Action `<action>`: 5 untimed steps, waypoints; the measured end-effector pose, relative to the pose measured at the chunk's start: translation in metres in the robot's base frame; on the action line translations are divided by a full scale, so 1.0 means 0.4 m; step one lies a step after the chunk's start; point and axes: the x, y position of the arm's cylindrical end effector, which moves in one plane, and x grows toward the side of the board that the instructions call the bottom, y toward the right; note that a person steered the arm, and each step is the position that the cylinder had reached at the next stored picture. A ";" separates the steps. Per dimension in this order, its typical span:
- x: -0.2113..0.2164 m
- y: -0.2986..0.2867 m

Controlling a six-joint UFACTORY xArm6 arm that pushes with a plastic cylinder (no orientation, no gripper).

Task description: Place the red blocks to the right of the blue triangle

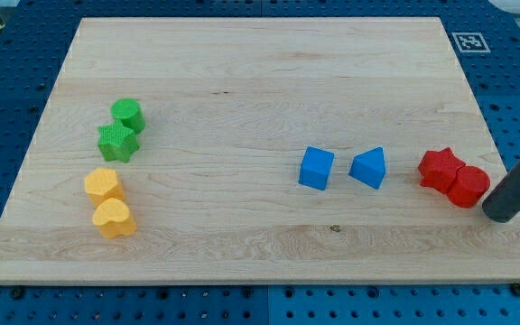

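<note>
Two red blocks touch each other at the view's right: a star-like red block (441, 168) and a rounder red block (468, 186) just below-right of it. The blue triangle (369, 168) lies to their left, with a gap between. A blue cube (316, 168) sits left of the triangle. My tip (499, 212) is at the rod's lower end, just right of and slightly below the rounder red block, close to it; contact cannot be told.
Two green blocks (121, 129) sit together at the view's left, with two yellow blocks (108, 202) below them. The wooden board (260, 244) ends just right of my tip, over a blue pegboard. A marker tag (468, 41) lies at top right.
</note>
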 end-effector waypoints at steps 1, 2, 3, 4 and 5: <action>0.025 -0.022; 0.000 -0.076; -0.009 -0.084; -0.009 -0.084; -0.013 -0.080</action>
